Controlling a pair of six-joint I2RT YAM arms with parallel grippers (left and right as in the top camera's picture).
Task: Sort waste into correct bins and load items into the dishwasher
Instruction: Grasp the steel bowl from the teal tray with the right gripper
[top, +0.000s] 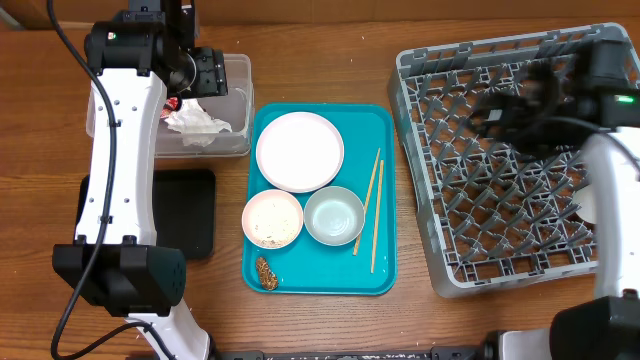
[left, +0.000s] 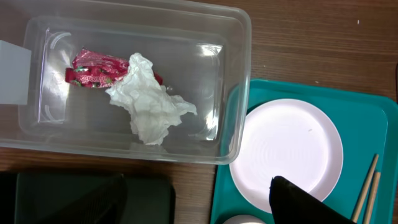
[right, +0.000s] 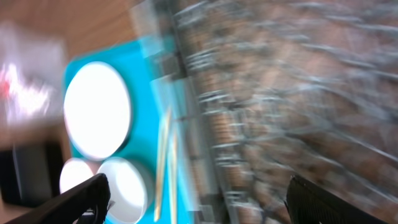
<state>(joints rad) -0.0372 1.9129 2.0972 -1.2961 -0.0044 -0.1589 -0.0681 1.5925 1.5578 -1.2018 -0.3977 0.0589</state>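
Our left gripper (top: 206, 73) hangs open over the tub (left: 237, 93), napkin (left: 149, 102) and wrapper (left: 93, 70) sorted inside; right gripper (right: 199, 202) open above rack (top: 500, 200).

A brown wooden desk (top: 320, 50) with fine grain running left to right fills the overhead view edge to edge. Its surface is matt and mid-toned, streaked with darker lines. The light is soft and even, casting only faint, short shadows. The left wrist view shows the same wood (left: 311, 37) close up. In the right wrist view it is a brown blur (right: 106, 18).
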